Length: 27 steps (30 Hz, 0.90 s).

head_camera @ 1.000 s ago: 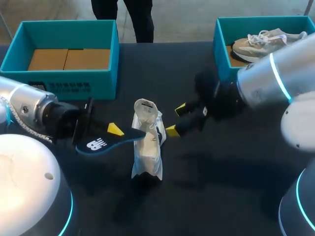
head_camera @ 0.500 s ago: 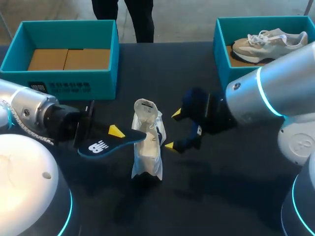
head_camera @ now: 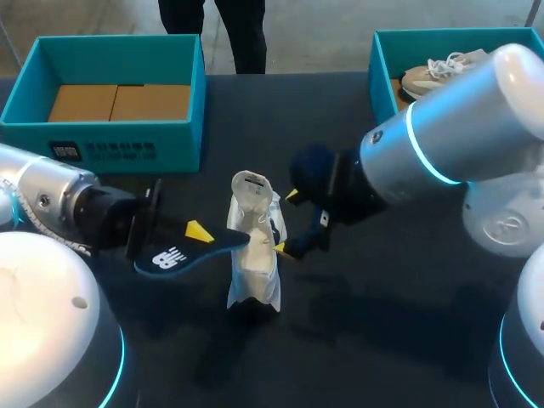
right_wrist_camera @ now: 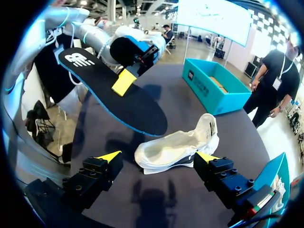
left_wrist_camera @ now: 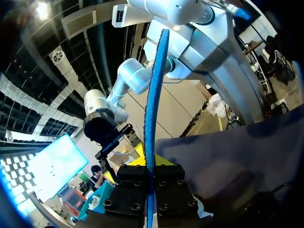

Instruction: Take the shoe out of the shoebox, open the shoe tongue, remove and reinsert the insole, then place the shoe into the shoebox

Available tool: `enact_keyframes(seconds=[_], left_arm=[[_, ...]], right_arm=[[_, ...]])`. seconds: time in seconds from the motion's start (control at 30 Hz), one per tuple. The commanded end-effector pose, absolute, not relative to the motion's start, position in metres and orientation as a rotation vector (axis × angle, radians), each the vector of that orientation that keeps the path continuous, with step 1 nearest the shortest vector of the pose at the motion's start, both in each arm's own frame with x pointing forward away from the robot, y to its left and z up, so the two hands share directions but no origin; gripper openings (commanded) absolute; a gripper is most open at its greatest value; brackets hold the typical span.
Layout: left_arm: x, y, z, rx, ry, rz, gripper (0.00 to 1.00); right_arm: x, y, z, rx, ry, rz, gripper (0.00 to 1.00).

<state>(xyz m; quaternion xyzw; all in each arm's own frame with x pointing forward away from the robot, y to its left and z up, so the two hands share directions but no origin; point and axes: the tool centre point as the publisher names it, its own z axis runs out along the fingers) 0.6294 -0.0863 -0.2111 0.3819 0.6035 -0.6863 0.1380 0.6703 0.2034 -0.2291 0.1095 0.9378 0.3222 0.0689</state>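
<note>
My left fingers (head_camera: 197, 233) are clamped on the insole (head_camera: 183, 251), a dark blue one held flat above the bench (head_camera: 365, 340). In the left wrist view the insole (left_wrist_camera: 154, 95) runs edge-on straight out from between those fingers (left_wrist_camera: 150, 183), pinched from both sides. Its far end reaches over to the white shoe (head_camera: 253, 246); I cannot tell whether the two touch. The shoe rests on its sole near the middle of the bench with its opening facing up.

My right fingers (head_camera: 288, 223) sit just beside the shoe, on the side away from the insole, spread apart and holding nothing. From the right wrist the shoe (right_wrist_camera: 178, 148) lies just ahead of those open fingers (right_wrist_camera: 157, 156), with the insole (right_wrist_camera: 121, 102) hanging above and beyond it.

An open teal shoebox (head_camera: 110, 146) stands at the far left of the bench. A second teal box (head_camera: 382, 81) at the far right holds another shoe (head_camera: 425, 76).
</note>
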Motion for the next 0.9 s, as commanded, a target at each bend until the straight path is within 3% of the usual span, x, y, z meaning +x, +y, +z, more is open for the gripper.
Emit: enact_keyframes(seconds=[0.03,0.9], left_arm=[[0.625,-0.083,-0.213,1.084,1.748,-1.980,0.00],[0.615,-0.078,-0.222,0.943,1.799,-1.979,0.00]], right_arm=[[0.676,0.212,-0.238,0.256,2.836,0.886,1.00],[0.697,0.198,-0.280,-0.088,2.797,0.619,1.00]])
